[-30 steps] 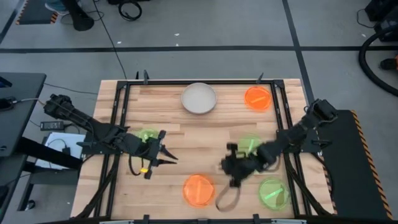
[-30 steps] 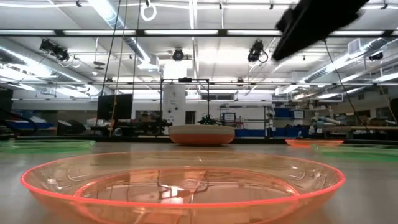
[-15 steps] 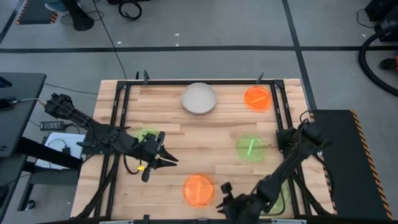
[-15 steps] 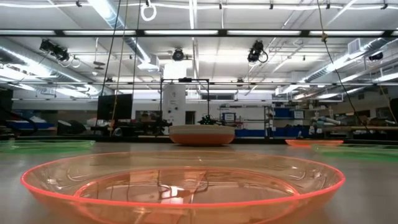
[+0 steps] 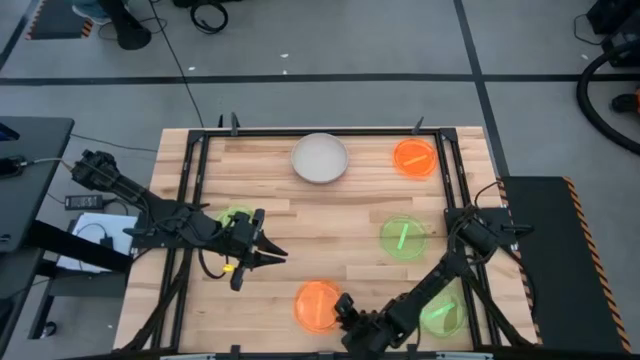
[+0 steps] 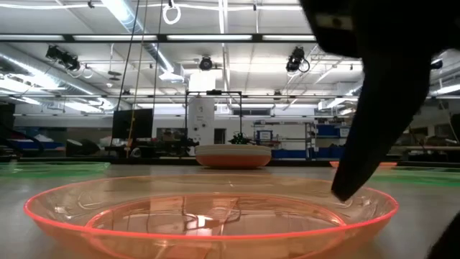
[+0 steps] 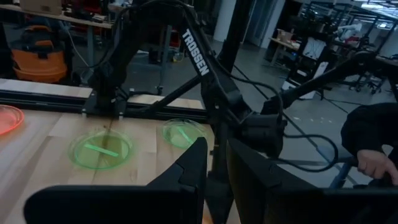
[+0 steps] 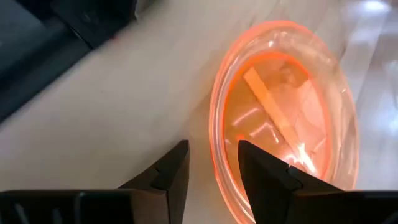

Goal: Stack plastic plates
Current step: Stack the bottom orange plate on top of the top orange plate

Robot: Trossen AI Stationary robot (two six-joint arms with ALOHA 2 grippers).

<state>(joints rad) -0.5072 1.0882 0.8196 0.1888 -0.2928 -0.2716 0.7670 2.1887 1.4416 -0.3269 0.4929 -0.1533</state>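
Note:
Six plates show in the high view, each lying flat on the table. An off-white plate [image 5: 320, 158] and an orange plate [image 5: 414, 157] are by the far edge. Green plates lie at the left [image 5: 238, 218], at the right [image 5: 403, 238] and near right [image 5: 440, 312]. An orange plate [image 5: 318, 305] lies by the near edge. My right gripper [image 5: 345, 318] is open at this plate's right rim [image 8: 214, 140], one finger on either side of it. My left gripper [image 5: 268, 250] hovers nearly closed beside the left green plate.
Black rails [image 5: 190, 200] frame the wooden table on both sides. The right arm [image 5: 440, 280] reaches over the near right green plate. A person's hand [image 7: 373, 165] shows beyond the table in the left wrist view. Bare wood lies in the table's middle [image 5: 320, 230].
My right gripper has swung from the table's middle toward the near edge, then left to the near orange plate's right rim, and now shows low in the low view. The plates have stayed where they were.

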